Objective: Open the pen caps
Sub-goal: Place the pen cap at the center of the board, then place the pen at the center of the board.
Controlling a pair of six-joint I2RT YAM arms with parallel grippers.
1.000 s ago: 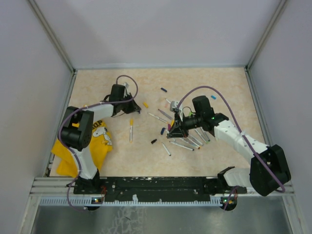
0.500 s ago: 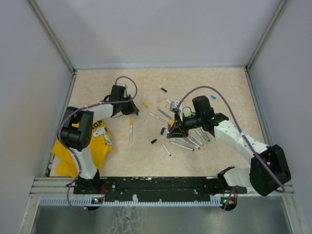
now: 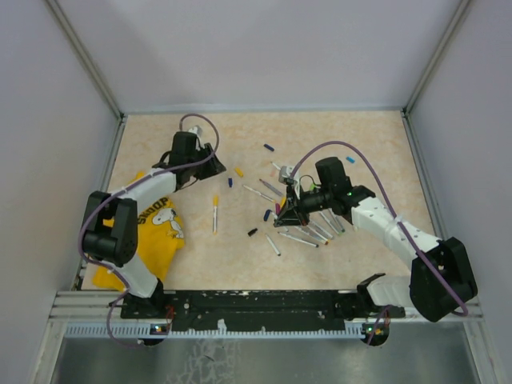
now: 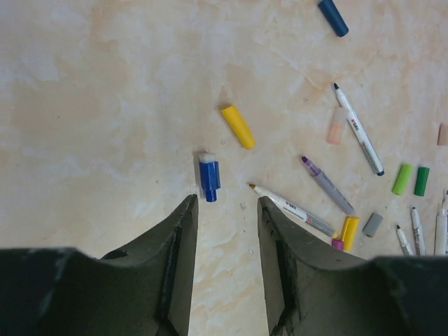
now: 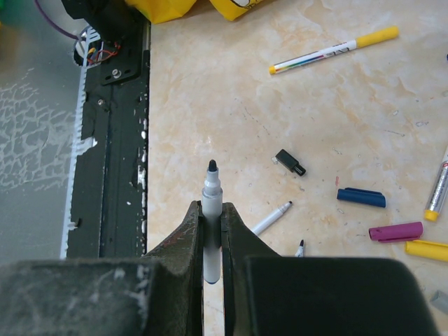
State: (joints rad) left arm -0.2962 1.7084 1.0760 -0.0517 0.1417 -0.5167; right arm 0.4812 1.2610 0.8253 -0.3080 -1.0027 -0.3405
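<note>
Caps (image 3: 252,232) lie loose on the table (image 3: 360,136), off their pens (image 4: 325,183). Reference: blue cap (image 4: 208,177), white stub on one end, lying flat.

- Left gripper (image 4: 225,203): blue cap just ahead of its fingertips. Fingers spread, nothing between them, no contact with the cap.
- Yellow cap (image 4: 238,127) near blue cap, apart from it.
- Navy cap (image 4: 333,17) well past blue cap, at the top edge of the left wrist view.
- Right of blue cap in that view: three uncapped pens, green caps (image 4: 402,178), grey cap (image 4: 372,224). More pens there are cut off by the frame edge.
- Right gripper (image 5: 212,206) is well right of blue cap and pinches a black-tip pen (image 5: 212,183). The nib sticks out past the fingertips. The barrel's rear is in view between the fingers.
- Black cap (image 5: 290,162), dark-blue cap (image 5: 360,197) and magenta cap (image 5: 395,231) lie beside that pen on the table. Another yellow one is cut off at the frame edge.
- Yellow-capped pen (image 3: 214,212) has its cap on, on the arm-base side of blue cap.
- Cloth (image 3: 156,232) is well left of blue cap, partly under the left arm.
- In the top view the right fingertips are hard to make out against the pen cluster.
</note>
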